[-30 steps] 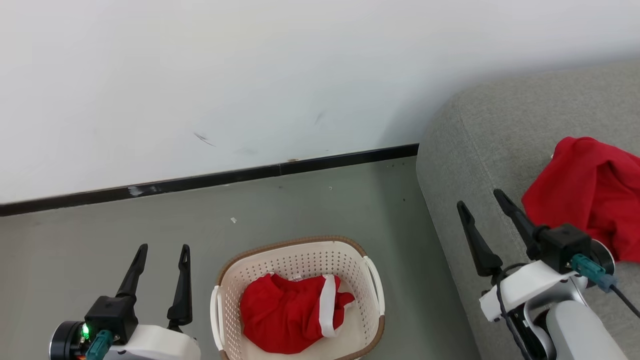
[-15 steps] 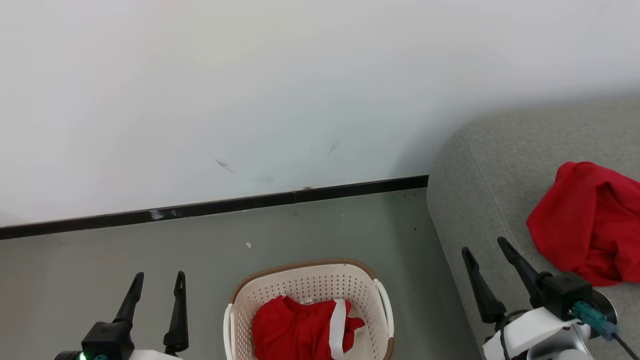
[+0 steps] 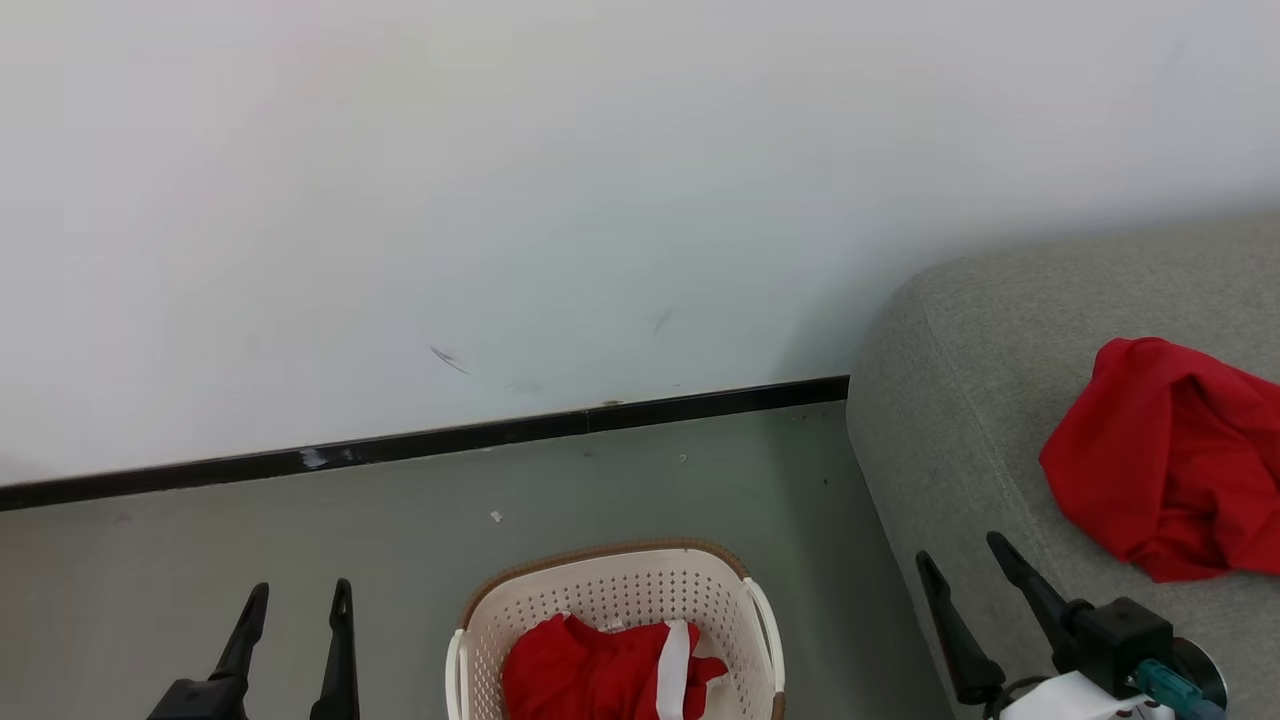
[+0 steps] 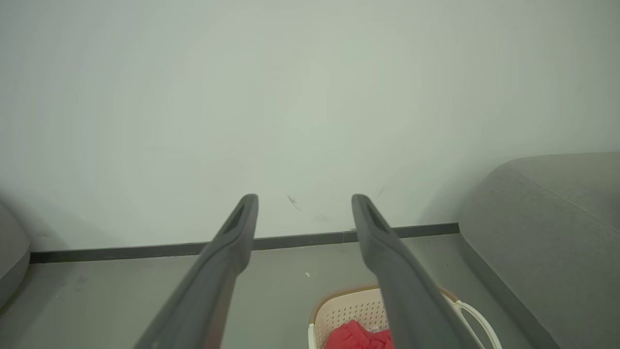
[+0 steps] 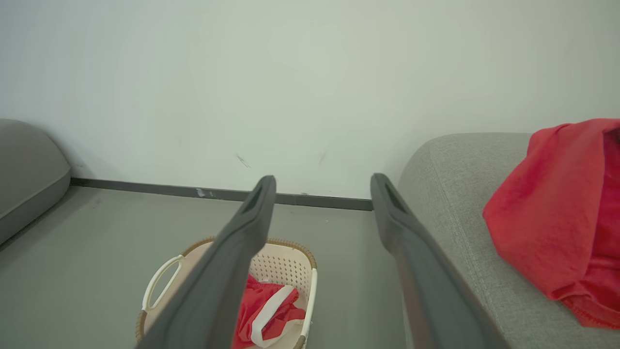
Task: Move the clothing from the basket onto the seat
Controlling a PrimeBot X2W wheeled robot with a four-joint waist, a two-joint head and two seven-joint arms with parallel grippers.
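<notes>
One red garment (image 3: pixel 1170 460) lies crumpled on the grey seat (image 3: pixel 960 400) at the right; the right wrist view has this garment (image 5: pixel 557 218) on the seat (image 5: pixel 450 194) too. A second red garment with a white band (image 3: pixel 600 675) lies in the cream basket (image 3: pixel 610 590) on the floor at the bottom centre. My left gripper (image 3: pixel 295 595) stands open and empty left of the basket. My right gripper (image 3: pixel 960 550) is open and empty over the seat's left edge, just left of the red garment there. The left wrist view catches the basket (image 4: pixel 348 308) behind my open left gripper (image 4: pixel 304 198).
A white wall (image 3: pixel 500 200) with a black skirting strip (image 3: pixel 420 440) runs behind the basket. Grey floor (image 3: pixel 250 520) lies around it. Another grey cushion (image 5: pixel 26 165) shows at the far left of the right wrist view.
The head camera has tilted up, so everything sits lower in the picture. Both grippers stay open; the garments and basket have not moved.
</notes>
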